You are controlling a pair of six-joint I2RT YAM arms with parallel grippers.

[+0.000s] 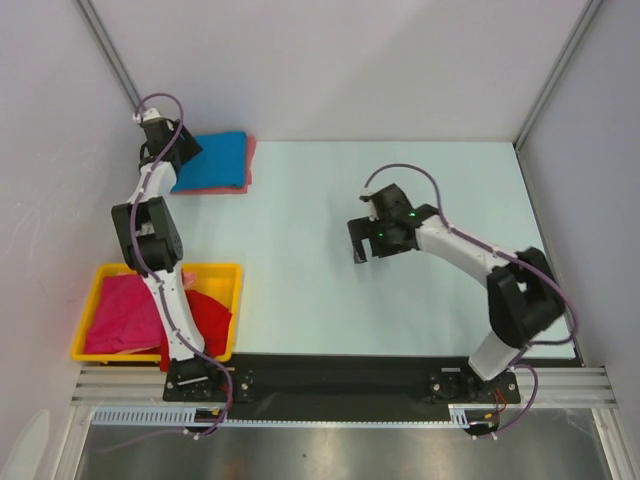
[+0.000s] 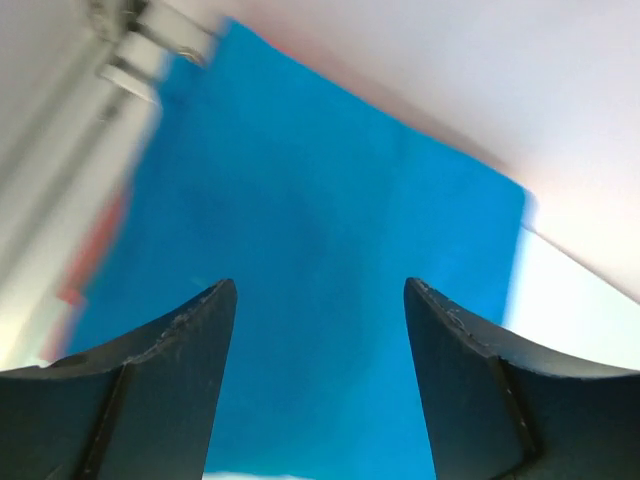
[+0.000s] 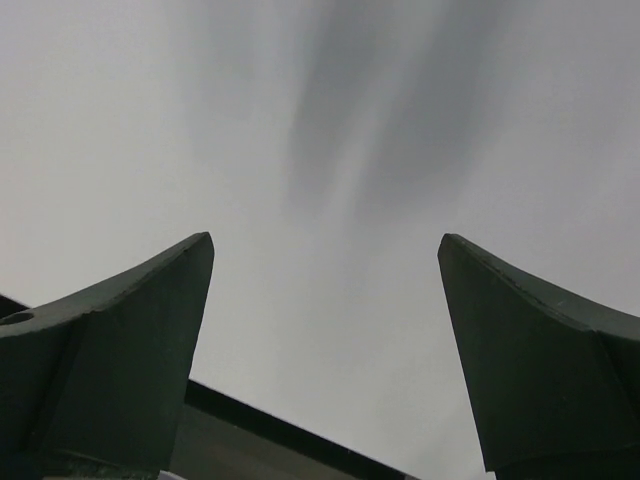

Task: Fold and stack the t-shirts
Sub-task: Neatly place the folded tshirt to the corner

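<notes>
A folded bright blue t-shirt (image 1: pixel 215 160) lies at the table's far left on a salmon pink t-shirt (image 1: pixel 251 160), of which only an edge shows. My left gripper (image 1: pixel 187 150) hovers over the blue shirt's left part, open and empty. In the left wrist view its gripper (image 2: pixel 319 283) has the blue shirt (image 2: pixel 330 220) between and beyond the spread fingers. A magenta t-shirt (image 1: pixel 122 312) and a red t-shirt (image 1: pixel 210 318) lie crumpled in the yellow bin. My right gripper (image 1: pixel 356 242) is open and empty over the table's middle, as in its own view (image 3: pixel 325 238). No dark grey shirt shows.
The yellow bin (image 1: pixel 228 268) stands at the near left beside the left arm. White walls close the back and both sides. The pale table (image 1: pixel 330 310) ends at a black strip (image 1: pixel 330 365) along the near edge, also in the right wrist view (image 3: pixel 290 432).
</notes>
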